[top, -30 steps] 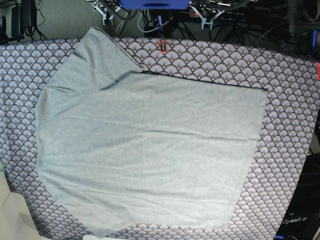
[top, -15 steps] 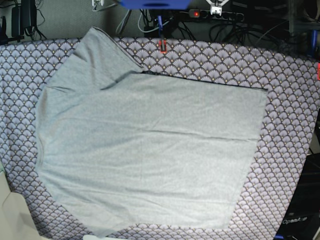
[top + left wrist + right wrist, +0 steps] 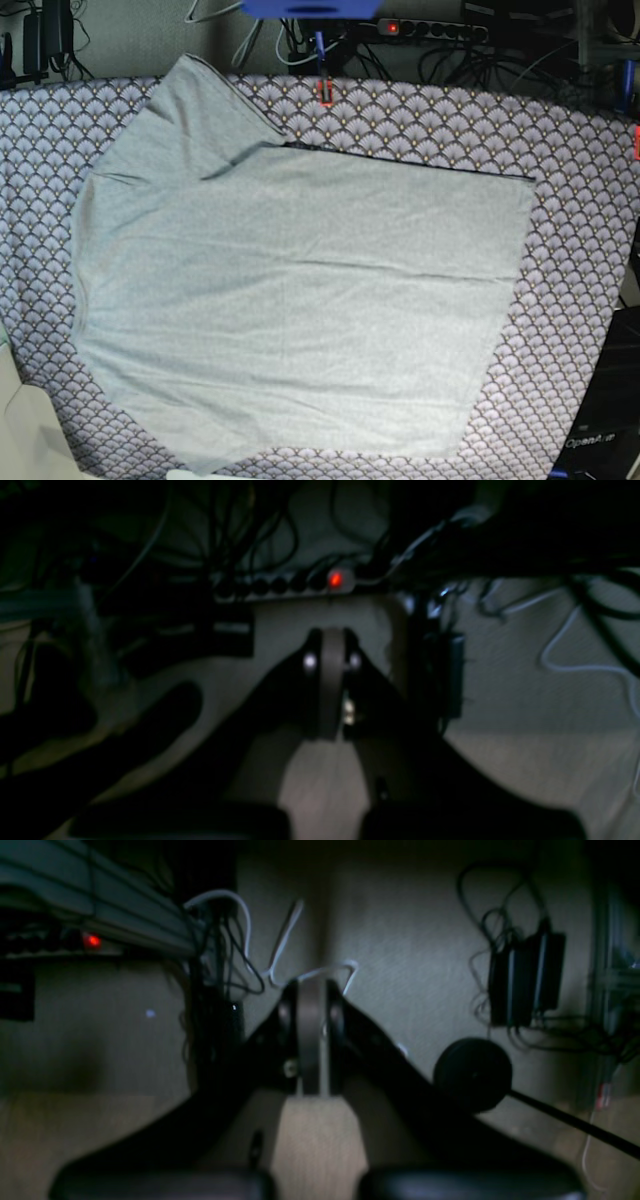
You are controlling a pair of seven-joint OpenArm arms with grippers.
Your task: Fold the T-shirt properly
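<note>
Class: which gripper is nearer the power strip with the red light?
Left. The left gripper points almost straight at the power strip, close ahead. From the right gripper it lies far off to one side.

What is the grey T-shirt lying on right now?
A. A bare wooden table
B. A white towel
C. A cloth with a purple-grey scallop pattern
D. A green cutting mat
C: in the base view the T-shirt lies spread on a cloth with a purple-grey scallop pattern that shows on all sides of it.
</note>
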